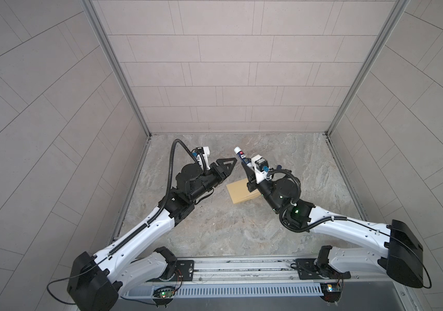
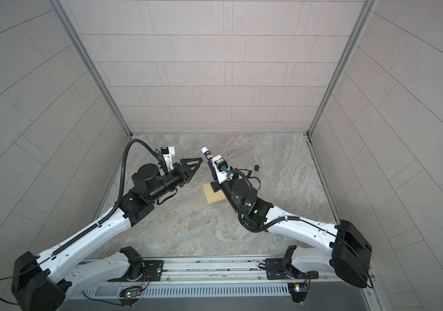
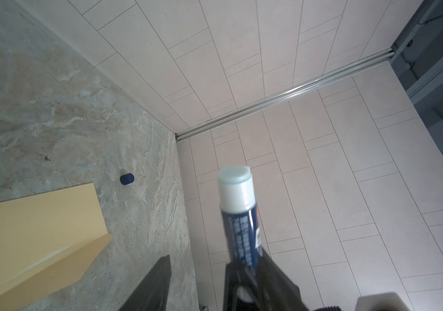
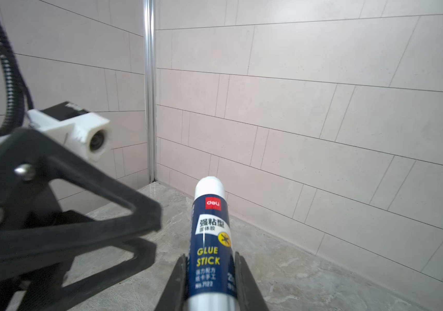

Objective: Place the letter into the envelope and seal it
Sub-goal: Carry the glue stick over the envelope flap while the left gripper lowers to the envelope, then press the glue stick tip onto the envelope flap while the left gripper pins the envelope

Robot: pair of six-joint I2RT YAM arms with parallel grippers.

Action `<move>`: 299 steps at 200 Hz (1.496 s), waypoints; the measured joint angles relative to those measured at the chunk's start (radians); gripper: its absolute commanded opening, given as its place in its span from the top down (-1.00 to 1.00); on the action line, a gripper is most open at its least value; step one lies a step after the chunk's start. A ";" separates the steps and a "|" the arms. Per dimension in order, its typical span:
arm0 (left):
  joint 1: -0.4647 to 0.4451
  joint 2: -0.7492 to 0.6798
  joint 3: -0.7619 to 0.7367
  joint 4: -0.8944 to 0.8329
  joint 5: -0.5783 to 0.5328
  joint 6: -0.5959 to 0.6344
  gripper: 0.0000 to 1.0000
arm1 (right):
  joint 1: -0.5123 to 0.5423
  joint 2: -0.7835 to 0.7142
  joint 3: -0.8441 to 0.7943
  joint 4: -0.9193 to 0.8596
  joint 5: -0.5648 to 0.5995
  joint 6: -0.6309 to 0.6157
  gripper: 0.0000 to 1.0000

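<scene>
The yellow-tan envelope (image 1: 237, 192) lies flat on the stone tabletop, and my right arm covers part of it in both top views. In the left wrist view the envelope (image 3: 34, 229) shows a crease between a lighter and a darker panel. The letter is not in view. My right gripper (image 4: 210, 258) is shut on a blue glue stick (image 4: 211, 215), raised above the table with its uncapped pale tip (image 3: 235, 176) pointing toward the back wall. My left gripper (image 1: 232, 162) hovers just left of the stick, open and empty, fingers (image 4: 134, 210) apart.
A small blue cap (image 2: 256, 168) lies on the table behind my right wrist, also seen beyond the envelope as the cap (image 3: 126, 178). Tiled walls with aluminium corner posts (image 1: 123, 80) close in three sides. A metal rail (image 1: 241, 266) runs along the front edge.
</scene>
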 measured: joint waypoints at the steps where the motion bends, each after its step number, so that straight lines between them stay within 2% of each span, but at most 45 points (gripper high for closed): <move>1: 0.000 0.000 0.000 -0.002 -0.001 0.002 -0.22 | -0.003 -0.002 0.003 -0.008 -0.002 0.001 1.00; 28: 0.000 -0.017 0.006 -0.096 -0.031 0.101 -0.25 | -0.117 -0.037 0.160 -0.328 -0.088 0.079 1.00; 56: 0.000 -0.022 0.007 -0.168 -0.065 0.171 -0.25 | -0.212 -0.002 0.327 -0.646 -0.171 0.124 1.00; 87: 0.000 0.003 0.007 -0.192 -0.074 0.201 -0.24 | -0.259 0.135 0.500 -0.962 -0.239 0.143 1.00; 116: 0.000 0.054 0.001 -0.200 -0.074 0.215 -0.21 | -0.269 0.277 0.598 -1.170 -0.262 0.145 1.00; 156: 0.000 0.110 -0.034 -0.190 -0.070 0.217 -0.12 | -0.270 0.366 0.642 -1.315 -0.264 0.130 1.00; 191: 0.012 0.168 -0.066 -0.142 -0.045 0.197 0.20 | -0.290 0.444 0.753 -1.405 -0.304 0.101 1.00; 253: 0.021 0.313 -0.092 -0.067 0.008 0.167 0.66 | -0.301 0.717 1.032 -1.634 -0.343 0.073 1.00; 284: 0.021 0.389 -0.091 -0.037 0.039 0.166 0.91 | -0.300 0.802 1.079 -1.704 -0.351 0.059 1.00; 299: 0.021 0.434 -0.089 -0.030 0.060 0.167 0.96 | -0.300 0.827 1.089 -1.725 -0.358 0.053 1.00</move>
